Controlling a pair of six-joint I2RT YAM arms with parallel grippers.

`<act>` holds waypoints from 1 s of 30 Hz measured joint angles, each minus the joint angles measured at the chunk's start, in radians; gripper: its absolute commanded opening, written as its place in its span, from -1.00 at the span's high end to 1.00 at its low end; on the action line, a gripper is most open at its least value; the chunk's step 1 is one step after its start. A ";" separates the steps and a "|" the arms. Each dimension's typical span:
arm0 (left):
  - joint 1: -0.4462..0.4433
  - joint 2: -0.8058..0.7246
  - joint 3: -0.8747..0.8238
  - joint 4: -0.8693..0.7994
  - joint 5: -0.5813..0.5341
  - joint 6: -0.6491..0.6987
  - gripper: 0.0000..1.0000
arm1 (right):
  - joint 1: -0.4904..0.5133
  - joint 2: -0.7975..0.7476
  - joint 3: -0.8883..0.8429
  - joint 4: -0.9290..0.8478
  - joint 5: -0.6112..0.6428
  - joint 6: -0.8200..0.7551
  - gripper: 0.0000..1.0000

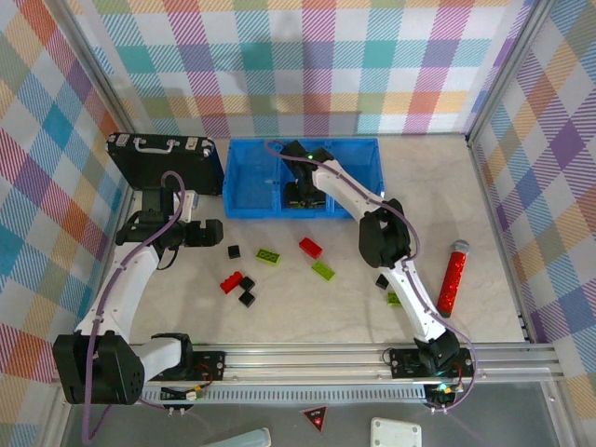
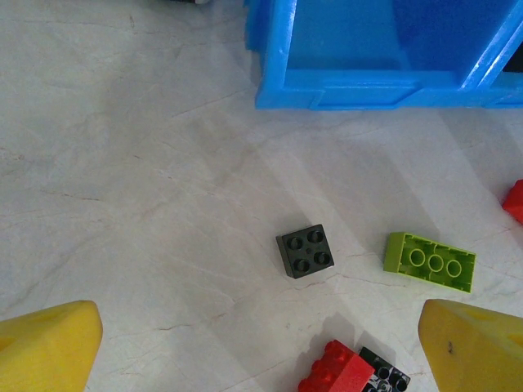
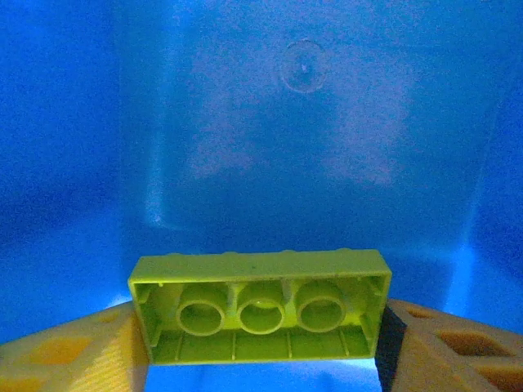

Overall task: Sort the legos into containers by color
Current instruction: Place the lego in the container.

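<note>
Drop-off is in hand: the right gripper (image 3: 261, 359) clasps a lime-green brick (image 3: 260, 306) in its jaws, low inside the middle compartment (image 3: 302, 122) of the blue bin (image 1: 251, 182), and need only part them, while the left gripper (image 2: 261, 347), jaws wide, hovers over a black cube (image 2: 305, 251).
</note>
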 measured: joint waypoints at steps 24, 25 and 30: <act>0.000 0.000 0.000 0.000 0.011 -0.001 -0.87 | 0.016 -0.158 -0.082 -0.008 -0.005 -0.008 -0.36; 0.000 0.000 0.000 0.000 0.012 -0.002 -0.87 | 0.021 -0.188 -0.104 -0.006 -0.005 -0.008 -0.36; 0.000 0.008 0.000 0.000 0.011 -0.021 -0.85 | 0.051 -0.329 -0.249 0.027 -0.005 -0.011 -0.35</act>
